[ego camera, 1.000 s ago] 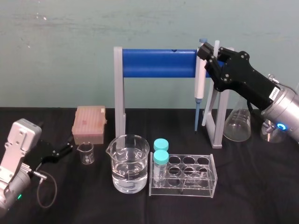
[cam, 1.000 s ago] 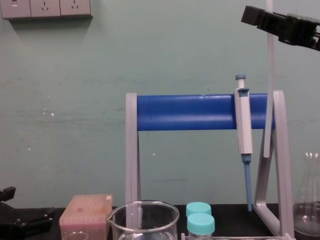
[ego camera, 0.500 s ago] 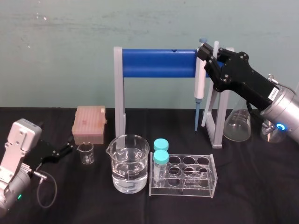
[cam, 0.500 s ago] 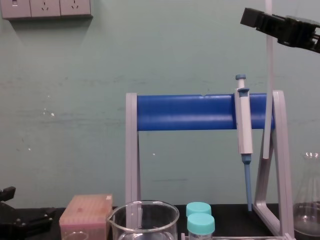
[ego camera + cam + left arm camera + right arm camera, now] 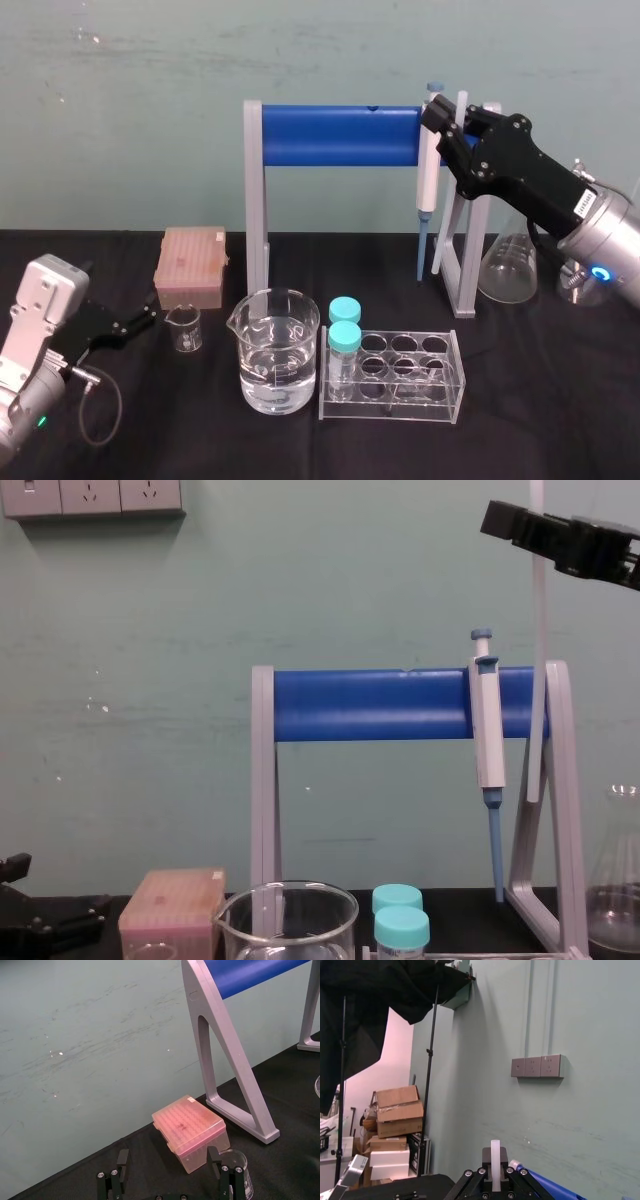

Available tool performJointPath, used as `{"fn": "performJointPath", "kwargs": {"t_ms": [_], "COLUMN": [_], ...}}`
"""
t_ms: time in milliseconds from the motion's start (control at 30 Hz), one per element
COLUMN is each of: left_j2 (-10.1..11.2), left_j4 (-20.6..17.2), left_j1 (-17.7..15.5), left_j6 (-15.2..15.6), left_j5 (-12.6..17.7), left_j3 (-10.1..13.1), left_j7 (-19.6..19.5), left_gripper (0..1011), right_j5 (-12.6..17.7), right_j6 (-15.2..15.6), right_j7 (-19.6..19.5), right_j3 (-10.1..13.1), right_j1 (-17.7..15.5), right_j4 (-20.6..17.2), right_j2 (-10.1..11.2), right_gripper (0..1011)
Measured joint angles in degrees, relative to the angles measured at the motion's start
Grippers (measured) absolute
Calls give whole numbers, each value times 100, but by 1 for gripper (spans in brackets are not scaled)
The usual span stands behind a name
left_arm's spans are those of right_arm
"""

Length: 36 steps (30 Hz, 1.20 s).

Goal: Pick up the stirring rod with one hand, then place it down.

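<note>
My right gripper (image 5: 452,118) is raised at the right end of the blue-barred rack and is shut on the upper part of the stirring rod (image 5: 443,225). The rod is thin, whitish and nearly upright. In the chest view the stirring rod (image 5: 540,610) hangs from the right gripper (image 5: 535,525), its lower end in the air beside the rack's right leg, well above the table. The right wrist view has the stirring rod (image 5: 495,1160) pinched between the fingers. My left gripper (image 5: 140,322) rests low at the table's left, open and holding nothing, facing the pink box in the left wrist view (image 5: 168,1152).
A grey-and-blue pipette (image 5: 426,170) hangs on the rack (image 5: 340,136) just left of the rod. In front stand a large beaker (image 5: 278,350) of water and a clear tube rack (image 5: 400,375) with two teal-capped vials. A pink tip box (image 5: 190,265), a small beaker (image 5: 184,328) and a flask (image 5: 508,268) flank them.
The right gripper and the rod have shifted only very slightly. The left arm has not moved.
</note>
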Motion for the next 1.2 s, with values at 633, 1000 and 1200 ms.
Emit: {"fn": "performJointPath", "kwargs": {"t_ms": [633,1000,1200], "left_j2": [0,0,0], "left_j4": [0,0,0], "left_j1": [0,0,0], "left_j6": [0,0,0], "left_j5": [0,0,0], "left_j3": [0,0,0], "left_j7": [0,0,0], "left_gripper": [1000,1000,1000], "right_j5": [-3,76,119], "right_j6": [26,74,58], "right_j7": [13,217,349], "right_j3": [-33,-209,-359], "right_j1": [-2,-102,-203], "right_j4": [-7,170,403], "right_j2": [18,-6,-55], "right_gripper": [62,62,62]}}
